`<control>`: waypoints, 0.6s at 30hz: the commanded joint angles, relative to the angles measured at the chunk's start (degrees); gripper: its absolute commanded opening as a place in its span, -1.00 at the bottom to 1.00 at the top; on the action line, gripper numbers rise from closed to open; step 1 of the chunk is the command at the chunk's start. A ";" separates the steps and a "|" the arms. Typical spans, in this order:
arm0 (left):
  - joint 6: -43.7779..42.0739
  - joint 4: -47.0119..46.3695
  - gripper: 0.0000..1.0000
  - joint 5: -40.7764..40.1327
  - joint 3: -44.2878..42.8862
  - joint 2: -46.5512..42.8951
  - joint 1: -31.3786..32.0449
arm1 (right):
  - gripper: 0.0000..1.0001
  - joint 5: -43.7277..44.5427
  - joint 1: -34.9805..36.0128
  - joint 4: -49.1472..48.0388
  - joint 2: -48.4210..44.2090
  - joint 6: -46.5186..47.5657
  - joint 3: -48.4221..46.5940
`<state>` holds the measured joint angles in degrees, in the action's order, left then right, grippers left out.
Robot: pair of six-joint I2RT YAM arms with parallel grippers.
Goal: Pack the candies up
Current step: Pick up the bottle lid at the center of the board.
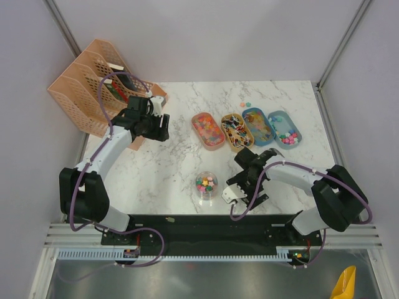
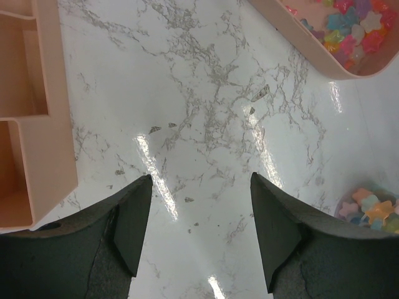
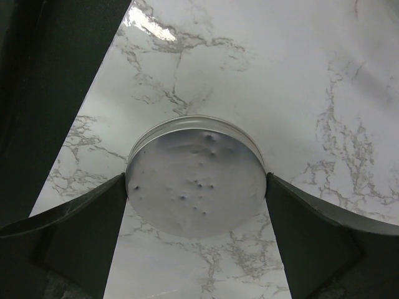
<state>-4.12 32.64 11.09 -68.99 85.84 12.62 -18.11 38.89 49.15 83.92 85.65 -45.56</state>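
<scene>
Candies fill four oval trays at the back: orange, tan and two blue. More candies lie in a small clear jar with no lid on, at the table's front middle. My right gripper is open around the jar's round grey lid, just right of the jar. My left gripper is open and empty above bare marble. Its view shows star candies in the orange tray and the jar's candies.
Pink lattice file organizers stand at the back left, their base close to my left gripper. A few loose candies lie on the table behind the trays. White walls surround the marble table.
</scene>
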 commanded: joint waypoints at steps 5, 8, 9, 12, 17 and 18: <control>-0.01 -1.88 0.43 1.30 -0.53 0.11 0.30 | 0.96 0.18 0.39 -2.30 0.19 -1.70 1.79; 0.08 -1.79 0.43 1.39 -0.44 0.11 0.30 | 0.86 0.35 0.39 -3.00 0.46 -3.37 1.09; -0.01 -1.88 0.43 1.30 -0.44 0.11 0.21 | 0.81 0.62 0.31 -3.09 0.72 -5.03 0.22; -0.01 -1.88 0.43 1.21 -0.44 0.03 0.21 | 0.74 2.55 0.30 -2.65 -0.59 -7.68 -1.54; -0.62 -1.79 0.43 1.13 -0.71 0.03 0.21 | 0.72 6.94 -0.13 0.51 -5.16 -9.35 -8.02; -1.06 -1.88 0.43 1.12 -0.62 0.03 0.30 | 0.73 7.29 -0.13 2.08 -5.26 -9.62 -9.88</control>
<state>-4.12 32.62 11.11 -68.99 85.86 12.62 -12.86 38.87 48.88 81.82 78.15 -48.82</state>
